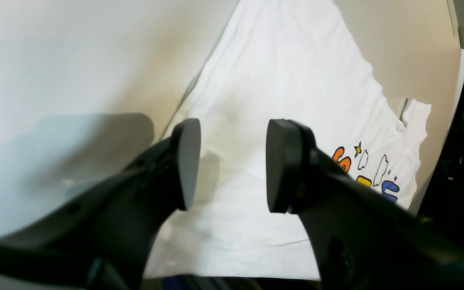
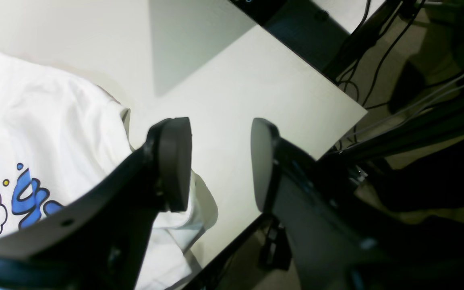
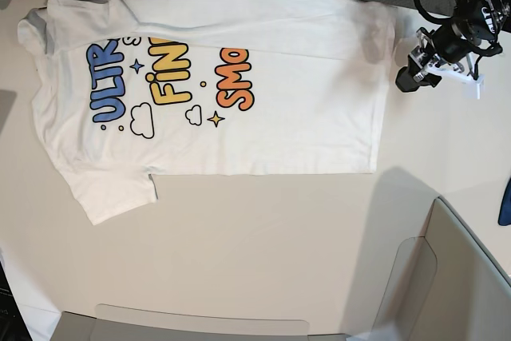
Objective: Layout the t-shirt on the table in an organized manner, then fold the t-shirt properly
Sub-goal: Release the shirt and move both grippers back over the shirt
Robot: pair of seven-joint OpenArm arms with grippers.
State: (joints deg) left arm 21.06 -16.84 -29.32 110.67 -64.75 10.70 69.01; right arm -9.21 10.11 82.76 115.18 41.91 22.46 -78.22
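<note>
The t-shirt [image 3: 239, 93] lies flat, print up, across the upper part of the table [image 3: 263, 253], and with the left gripper [image 1: 232, 165] and right gripper [image 2: 220, 163] both released and empty, I'd pinch this soft, light cloth by hem or sleeve edges.

Soft matt white cloth t-shirt [image 3: 263, 85] on smooth off-white table [image 3: 263, 237]; matt black plastic left gripper [image 1: 232, 165]

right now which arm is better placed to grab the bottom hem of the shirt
Left. Its open end effector hangs over the plain hem end of the t-shirt, with the print further off. The right end effector, also open, sits by the sleeve end over bare table.
</note>
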